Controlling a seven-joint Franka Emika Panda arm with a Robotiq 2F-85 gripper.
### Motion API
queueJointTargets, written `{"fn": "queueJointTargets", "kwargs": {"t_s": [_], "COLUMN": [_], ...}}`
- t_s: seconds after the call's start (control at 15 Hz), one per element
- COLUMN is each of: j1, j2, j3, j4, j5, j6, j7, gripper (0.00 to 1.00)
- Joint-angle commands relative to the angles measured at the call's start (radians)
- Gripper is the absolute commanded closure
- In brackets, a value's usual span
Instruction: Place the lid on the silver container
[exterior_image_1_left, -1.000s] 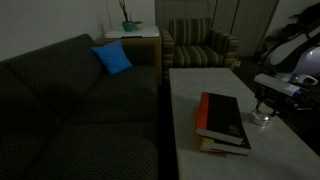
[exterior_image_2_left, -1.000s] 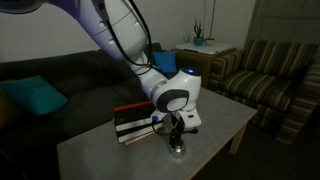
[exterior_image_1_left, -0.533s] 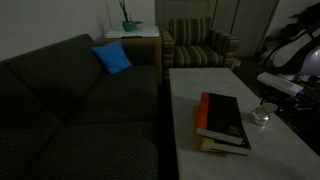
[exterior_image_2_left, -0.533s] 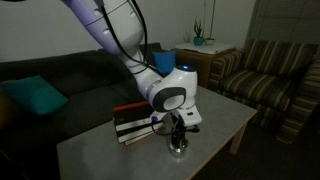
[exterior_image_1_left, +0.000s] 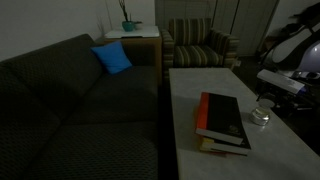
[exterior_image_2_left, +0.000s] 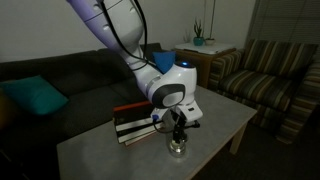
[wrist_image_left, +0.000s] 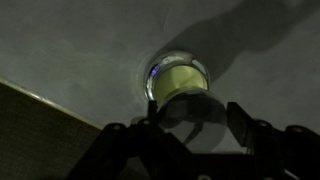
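Although the wrist view is dim, the end effector (wrist_image_left: 194, 120) reads as well open, its two fingers pinching opposite edges of a dark round disc that I take to be the lid (wrist_image_left: 192, 110). Just past it in that view the silver container (wrist_image_left: 182, 76) stands upright and open, its pale inside showing. The lid overlaps its near rim, but whether the two touch cannot be told. In an exterior view the end effector (exterior_image_2_left: 178, 128) hangs close above the silver container (exterior_image_2_left: 178, 148), and the lid is too small to make out there.

The lid is probably thin, stiff, light metal with slick faces. A hold across its width at the rim suits it, provided it is kept level, since a tilted disc could twist or slip out of the fingers. The silver container looks light too, and on the smooth pale worktop (exterior_image_2_left: 100, 150) a sideways nudge could slide or tip it, so a straight, gentle descent seems wise.

Just beside it lies a stack of books (exterior_image_2_left: 135, 125). Farther off are a dark sofa (exterior_image_1_left: 70, 100) with a blue cushion (exterior_image_1_left: 112, 58), a striped armchair (exterior_image_1_left: 200, 45) and a side table (exterior_image_1_left: 140, 33) bearing a plant (exterior_image_1_left: 127, 20).
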Motion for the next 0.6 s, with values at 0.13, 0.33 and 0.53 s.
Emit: {"fn": "queueJointTargets", "kwargs": {"t_s": [0.13, 0.33, 0.53], "j1": [-0.011, -0.007, -0.016], "j2": [0.046, 0.087, 0.121], "j3": [0.030, 0.023, 0.030], "j4": [0.063, 0.108, 0.143], "j5": [0.024, 0.030, 0.035], "j6": [-0.050, -0.081, -0.088], "j7": [-0.051, -0.019, -0.004], "gripper": [0.56, 0.56, 0.56]}}
